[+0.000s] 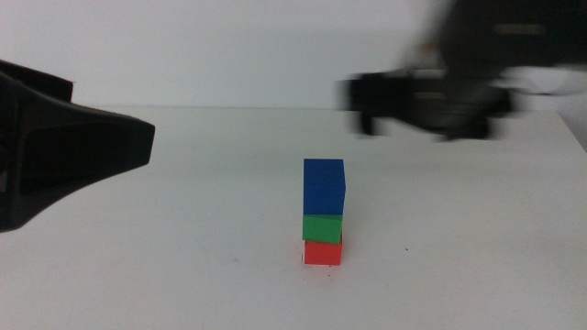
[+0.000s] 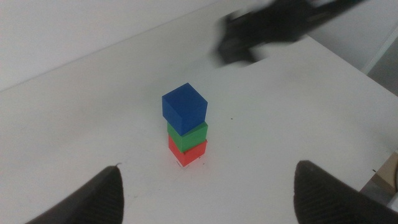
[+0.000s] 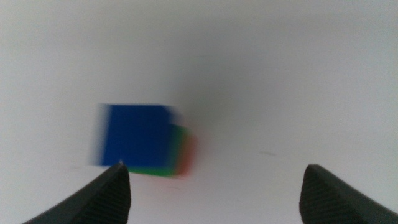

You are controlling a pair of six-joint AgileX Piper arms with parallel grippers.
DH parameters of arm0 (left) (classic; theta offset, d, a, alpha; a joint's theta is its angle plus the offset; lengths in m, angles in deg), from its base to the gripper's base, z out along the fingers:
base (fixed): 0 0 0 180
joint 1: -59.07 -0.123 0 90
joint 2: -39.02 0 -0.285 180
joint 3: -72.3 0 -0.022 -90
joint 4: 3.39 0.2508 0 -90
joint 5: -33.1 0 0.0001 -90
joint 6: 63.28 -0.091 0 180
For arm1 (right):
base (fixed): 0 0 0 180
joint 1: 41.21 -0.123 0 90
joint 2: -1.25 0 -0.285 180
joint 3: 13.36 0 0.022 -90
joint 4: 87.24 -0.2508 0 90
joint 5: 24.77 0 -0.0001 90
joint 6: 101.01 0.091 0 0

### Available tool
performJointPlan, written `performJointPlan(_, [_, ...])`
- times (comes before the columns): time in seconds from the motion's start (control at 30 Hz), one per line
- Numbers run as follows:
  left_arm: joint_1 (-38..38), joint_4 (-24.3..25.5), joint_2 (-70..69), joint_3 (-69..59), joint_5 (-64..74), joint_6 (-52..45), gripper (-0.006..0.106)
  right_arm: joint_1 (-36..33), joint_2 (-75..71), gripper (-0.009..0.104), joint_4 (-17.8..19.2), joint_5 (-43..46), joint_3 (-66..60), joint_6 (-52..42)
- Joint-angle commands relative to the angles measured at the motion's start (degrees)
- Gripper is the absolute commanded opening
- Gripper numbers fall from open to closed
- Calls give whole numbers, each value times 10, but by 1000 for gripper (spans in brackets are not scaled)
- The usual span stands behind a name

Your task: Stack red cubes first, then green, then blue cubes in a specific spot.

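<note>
A stack stands on the white table: the red cube (image 1: 322, 253) at the bottom, the green cube (image 1: 322, 227) on it, the blue cube (image 1: 324, 186) on top, slightly turned. The stack also shows in the left wrist view, with the blue cube (image 2: 184, 108), green cube (image 2: 189, 137) and red cube (image 2: 186, 152), and blurred in the right wrist view (image 3: 137, 138). The square marking is hidden under the stack. My right gripper (image 1: 367, 105) is open, empty, blurred, above and behind the stack. My left gripper (image 2: 205, 193) is open, empty, at the left.
A tiny dark speck (image 1: 410, 249) lies on the table right of the stack. The table's right edge (image 1: 573, 137) is near the right arm. The left arm's dark body (image 1: 64, 151) fills the left side of the middle view.
</note>
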Motion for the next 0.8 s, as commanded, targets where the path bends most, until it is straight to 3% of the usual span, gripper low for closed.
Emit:
performJointPlan(0.0, [0,0,-2,-1,-7,0,94,26,-94,90,34,-12,-88,0])
performJointPlan(0.07, [0,0,-2,-1,-7,0,94,53,-173,90,40,0,-165,-16])
performJointPlan(0.17, [0,0,-2,-1,-7,0,94,113,-295,90,17,102,-276,-65])
performJointPlan(0.27, [0,0,-2,-1,-7,0,94,189,-406,90,-42,193,-369,-190])
performJointPlan(0.43, [0,0,-2,-1,-7,0,94,318,-508,90,-176,290,-459,-346])
performJointPlan(0.5, [0,0,-2,-1,-7,0,94,345,-526,90,-206,311,-476,-399])
performJointPlan(0.77, [0,0,-2,-1,-7,0,94,357,-535,90,-216,314,-479,-413])
